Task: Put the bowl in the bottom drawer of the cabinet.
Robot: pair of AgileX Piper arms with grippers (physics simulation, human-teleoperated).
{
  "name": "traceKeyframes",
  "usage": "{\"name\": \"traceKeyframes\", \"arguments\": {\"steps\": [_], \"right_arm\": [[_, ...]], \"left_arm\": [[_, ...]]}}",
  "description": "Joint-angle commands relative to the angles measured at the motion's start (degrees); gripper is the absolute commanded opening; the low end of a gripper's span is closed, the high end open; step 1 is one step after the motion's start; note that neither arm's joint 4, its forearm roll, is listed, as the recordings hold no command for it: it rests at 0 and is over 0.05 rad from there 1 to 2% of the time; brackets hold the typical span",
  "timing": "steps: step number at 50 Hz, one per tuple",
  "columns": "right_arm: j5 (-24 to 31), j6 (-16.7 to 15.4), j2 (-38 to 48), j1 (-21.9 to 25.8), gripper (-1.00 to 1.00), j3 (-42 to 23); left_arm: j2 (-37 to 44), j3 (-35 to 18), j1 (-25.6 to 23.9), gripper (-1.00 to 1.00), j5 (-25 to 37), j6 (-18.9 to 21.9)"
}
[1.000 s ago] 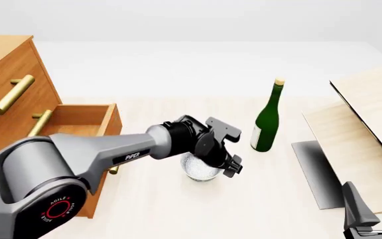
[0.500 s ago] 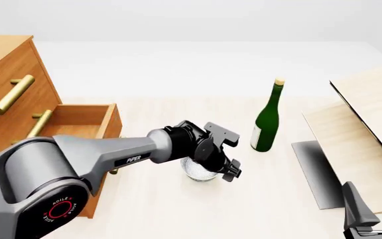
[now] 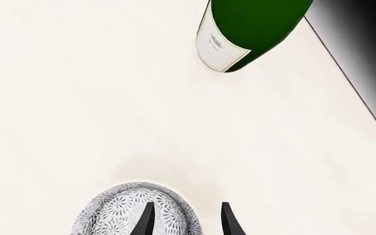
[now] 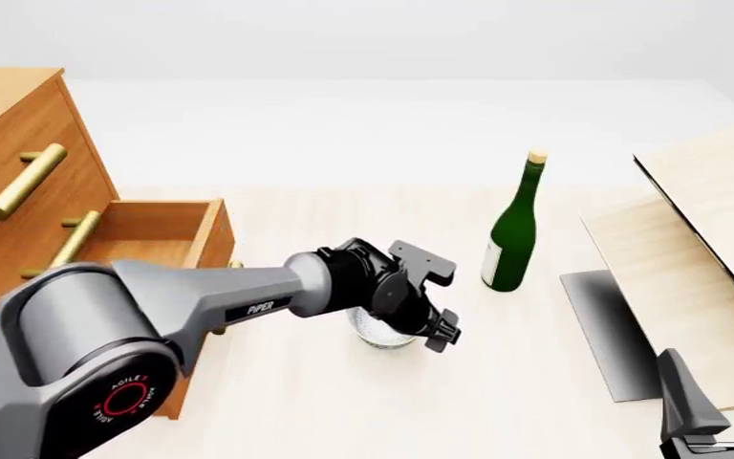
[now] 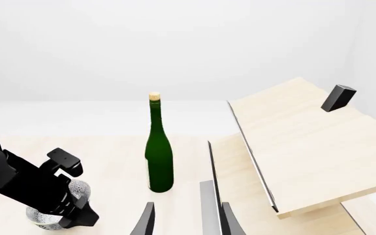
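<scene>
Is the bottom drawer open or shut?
Open: the bottom drawer is pulled out from the cabinet, its inside showing.

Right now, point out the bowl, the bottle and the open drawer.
bowl [image 3: 119, 210]: left wrist view, on its speckled side.
bottle [image 4: 511, 239]: front view, on its green body.
drawer [image 4: 209, 232]: front view, on its front panel's top edge.

Green bottle [image 4: 510, 241] upright on pale surface [image 4: 469, 402], corked, white label, well ahead of left fingers [image 3: 146, 220]. Grey slab [image 4: 603, 330] flat beside it. Light-wood panels [image 4: 705, 229] tilted past right fingers [image 5: 145, 221]; black block [image 5: 338, 97] on top.
</scene>
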Motion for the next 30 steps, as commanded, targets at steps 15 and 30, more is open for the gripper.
{"name": "traceKeyframes", "arguments": {"steps": [15, 30], "right_arm": [[0.0, 0.0, 0.0, -0.01, 1.0, 0.0], [0.0, 0.0, -0.01, -0.01, 1.0, 0.0]], "left_arm": [[0.69, 0.48, 0.16, 1.0, -0.97, -0.85], [0.07, -0.21, 0.79, -1.0, -0.43, 1.13]]}}
